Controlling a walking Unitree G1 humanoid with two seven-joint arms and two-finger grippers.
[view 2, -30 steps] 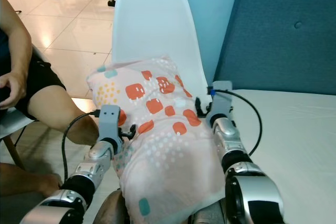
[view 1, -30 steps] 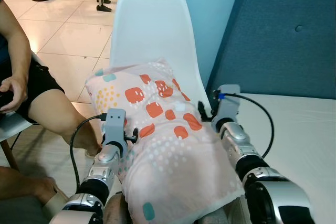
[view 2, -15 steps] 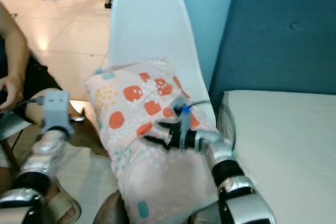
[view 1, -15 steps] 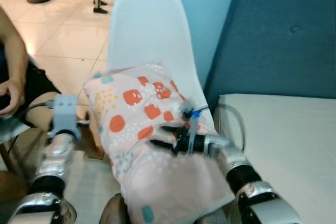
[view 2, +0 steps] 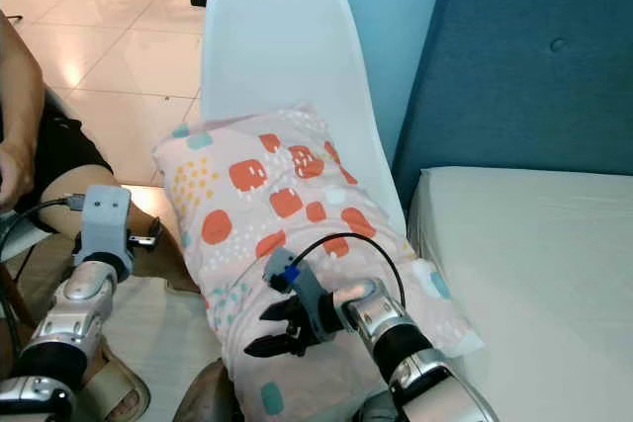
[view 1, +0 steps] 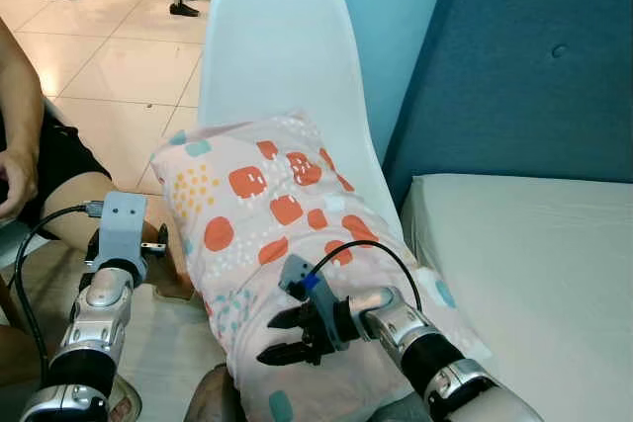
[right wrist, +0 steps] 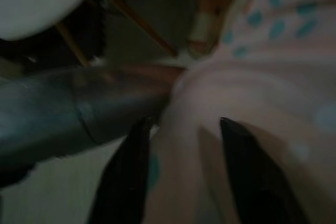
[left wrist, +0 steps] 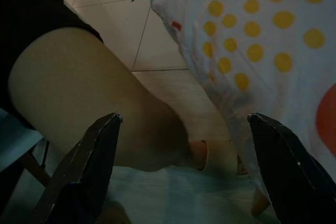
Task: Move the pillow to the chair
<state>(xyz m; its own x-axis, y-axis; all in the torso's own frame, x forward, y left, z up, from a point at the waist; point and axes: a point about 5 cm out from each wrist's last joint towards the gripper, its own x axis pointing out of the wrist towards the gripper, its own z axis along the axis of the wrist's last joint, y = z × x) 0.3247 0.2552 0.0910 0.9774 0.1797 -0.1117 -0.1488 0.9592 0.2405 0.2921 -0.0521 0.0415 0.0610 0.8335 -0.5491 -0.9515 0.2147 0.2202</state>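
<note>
A second ago both grippers flanked the pillow (view 1: pixel 287 244), pressing it from either side. Now neither holds it. The left gripper (view 1: pixel 158 240) has swung out toward 9 o'clock of the pillow and hangs beside it over the floor, close to a seated person's leg (left wrist: pixel 89 114); the left wrist view shows its jaws spread wide with nothing between them. The right gripper (view 1: pixel 282 338) has turned across the pillow's near end, at about 6 o'clock of it, pointing toward the robot's left with its jaws parted and empty, just above the fabric.

The pillow itself lies lengthwise on the white chair (view 1: pixel 277 46): its far end rests against the foot of the backrest at 12 o'clock, while the near end overhangs the seat's front edge toward the robot. The bed (view 1: pixel 534 254) is at 3 o'clock, with the pillow's near right corner reaching over its edge.

By my reading, the release means the placing is essentially done. The overhanging near end is the one doubt: it could slide forward, so a nudge toward the backrest may still be worthwhile.
</note>
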